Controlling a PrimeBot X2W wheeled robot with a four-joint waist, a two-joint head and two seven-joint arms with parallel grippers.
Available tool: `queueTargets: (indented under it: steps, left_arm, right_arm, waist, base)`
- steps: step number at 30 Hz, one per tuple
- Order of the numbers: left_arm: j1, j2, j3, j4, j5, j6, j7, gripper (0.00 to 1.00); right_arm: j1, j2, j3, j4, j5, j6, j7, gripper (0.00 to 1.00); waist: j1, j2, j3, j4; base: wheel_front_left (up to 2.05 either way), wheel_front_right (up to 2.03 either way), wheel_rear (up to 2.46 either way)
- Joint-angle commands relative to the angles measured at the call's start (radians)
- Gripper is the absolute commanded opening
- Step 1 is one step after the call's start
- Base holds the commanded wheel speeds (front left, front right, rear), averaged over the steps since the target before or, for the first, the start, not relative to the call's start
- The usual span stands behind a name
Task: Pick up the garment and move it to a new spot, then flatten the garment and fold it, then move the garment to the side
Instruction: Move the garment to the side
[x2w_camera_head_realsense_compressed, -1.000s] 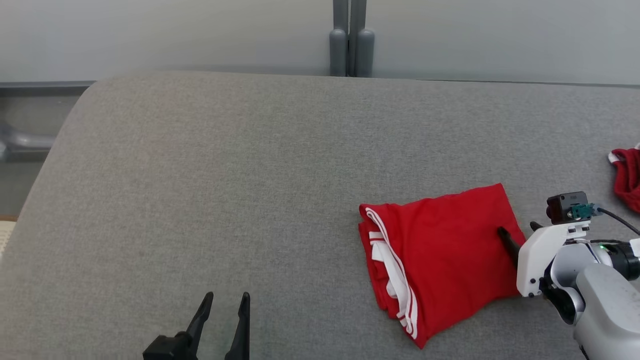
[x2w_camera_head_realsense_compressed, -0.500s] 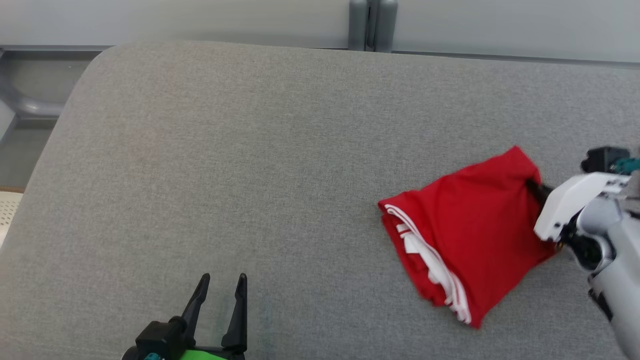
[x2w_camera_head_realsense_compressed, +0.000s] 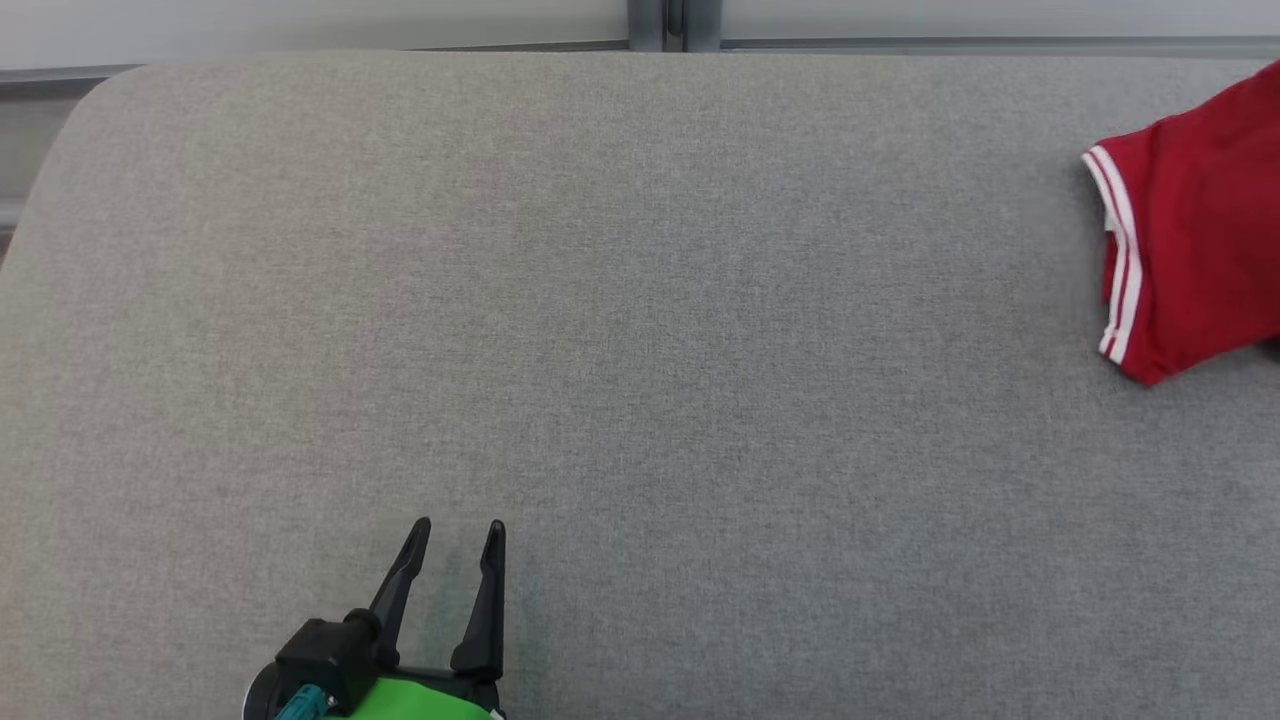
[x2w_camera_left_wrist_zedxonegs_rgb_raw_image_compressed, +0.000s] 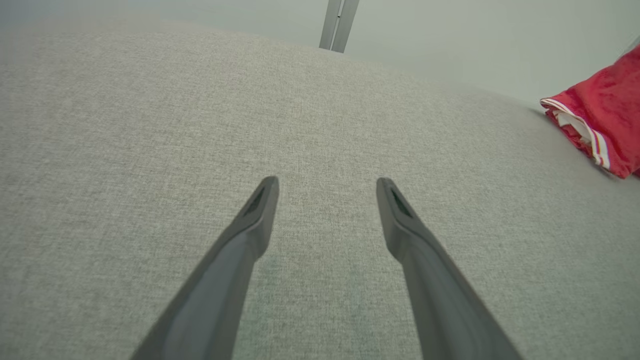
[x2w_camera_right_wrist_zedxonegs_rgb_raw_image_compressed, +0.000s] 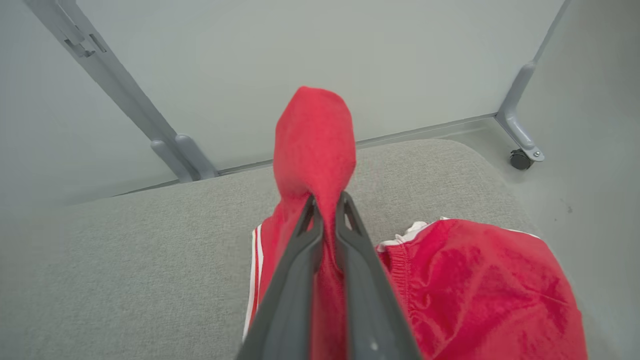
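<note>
The garment (x2w_camera_head_realsense_compressed: 1190, 230) is red with white stripes along one edge and sits folded at the far right of the head view. In the right wrist view, a bunch of the garment (x2w_camera_right_wrist_zedxonegs_rgb_raw_image_compressed: 312, 140) stands up between the fingers of my right gripper (x2w_camera_right_wrist_zedxonegs_rgb_raw_image_compressed: 327, 199), which is shut on it, while the striped edge hangs toward the table. My left gripper (x2w_camera_head_realsense_compressed: 458, 524) rests low at the near left, open and holding nothing, far from the garment. The left wrist view shows that left gripper (x2w_camera_left_wrist_zedxonegs_rgb_raw_image_compressed: 327, 182) over bare cloth, with the garment (x2w_camera_left_wrist_zedxonegs_rgb_raw_image_compressed: 600, 120) at the right edge.
The grey padded table (x2w_camera_head_realsense_compressed: 640, 300) runs wide to the left and centre. A second red piece of clothing (x2w_camera_right_wrist_zedxonegs_rgb_raw_image_compressed: 480, 285) lies beside the held one near the table's right end. A grey post (x2w_camera_head_realsense_compressed: 672, 20) and a caster (x2w_camera_right_wrist_zedxonegs_rgb_raw_image_compressed: 520, 160) stand behind the table.
My right gripper shut on the garment's right edge and carried it right and farther back. The head camera shifted as well. The left gripper stayed open.
</note>
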Motion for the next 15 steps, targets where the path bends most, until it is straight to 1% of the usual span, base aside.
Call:
queueTargets:
  steps: [1, 5, 8, 14, 15]
  left_arm:
    - [-0.019, 0.002, 0.003, 0.0, 0.006, -0.002, -0.002, 1.0]
    - [-0.026, 0.002, 0.018, 0.005, 0.013, -0.007, -0.002, 1.0]
    - [-0.036, 0.002, 0.023, 0.009, 0.019, -0.009, -0.002, 1.0]
    - [-0.053, 0.002, 0.026, 0.021, 0.044, -0.013, -0.002, 1.0]
    - [-0.056, 0.002, 0.027, 0.024, 0.051, -0.014, -0.002, 1.0]
  right_arm:
    - [-0.008, -0.01, -0.028, -0.014, -0.014, -0.001, 0.01, 0.0]
    - [0.021, -0.011, -0.114, -0.037, -0.051, -0.001, 0.044, 0.0]
    - [0.033, 0.009, -0.185, -0.052, -0.08, -0.001, 0.05, 0.0]
    - [0.04, 0.052, -0.292, -0.073, -0.16, -0.001, 0.055, 0.0]
    - [0.036, 0.056, -0.316, -0.074, -0.173, -0.001, 0.042, 0.02]
  waist:
    - [-0.0001, -0.0001, 0.024, -0.022]
    - [-0.0001, -0.0001, 0.046, -0.041]
    - [-0.0001, -0.0001, 0.061, -0.055]
    - [-0.0001, -0.0001, 0.087, -0.069]
    - [-0.0001, -0.0001, 0.09, -0.07]
  base:
    - [0.0, 0.0, 0.0]
    - [0.0, 0.0, 0.0]
    - [0.0, 0.0, 0.0]
    - [0.0, 0.0, 0.0]
    - [0.0, 0.0, 0.0]
